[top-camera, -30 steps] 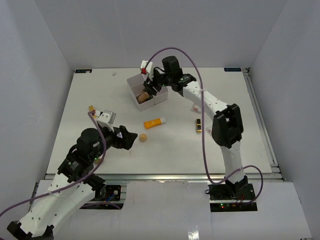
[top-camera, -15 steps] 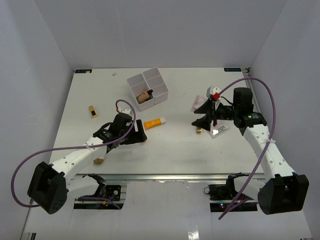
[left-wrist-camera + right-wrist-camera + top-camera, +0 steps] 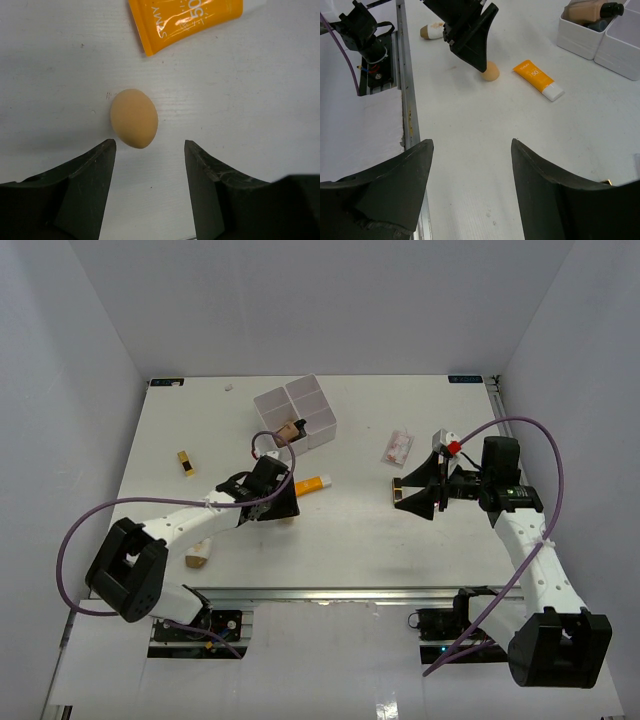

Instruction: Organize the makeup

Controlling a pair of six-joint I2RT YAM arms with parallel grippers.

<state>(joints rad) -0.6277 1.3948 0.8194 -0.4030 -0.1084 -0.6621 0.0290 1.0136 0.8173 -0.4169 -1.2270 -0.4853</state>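
My left gripper (image 3: 282,506) is open and low over a beige egg-shaped sponge (image 3: 134,118), which lies on the table just ahead of the fingertips, nearer the left finger (image 3: 95,170). The orange tube (image 3: 310,484) with a white cap lies just beyond it and also shows in the left wrist view (image 3: 185,20). My right gripper (image 3: 418,496) is open and empty, high above the table near a black-gold lipstick (image 3: 398,491). A skin-tone bottle (image 3: 290,431) lies in the white box (image 3: 320,406). A pinkish packet (image 3: 397,447) lies right of the box.
A second lipstick (image 3: 186,462) lies at the left. A white bottle (image 3: 197,558) with a brown cap lies near the table's front left edge, beside the metal rail (image 3: 405,95). The right wrist view shows the sponge (image 3: 490,71), the tube (image 3: 538,80) and the left gripper (image 3: 467,30).
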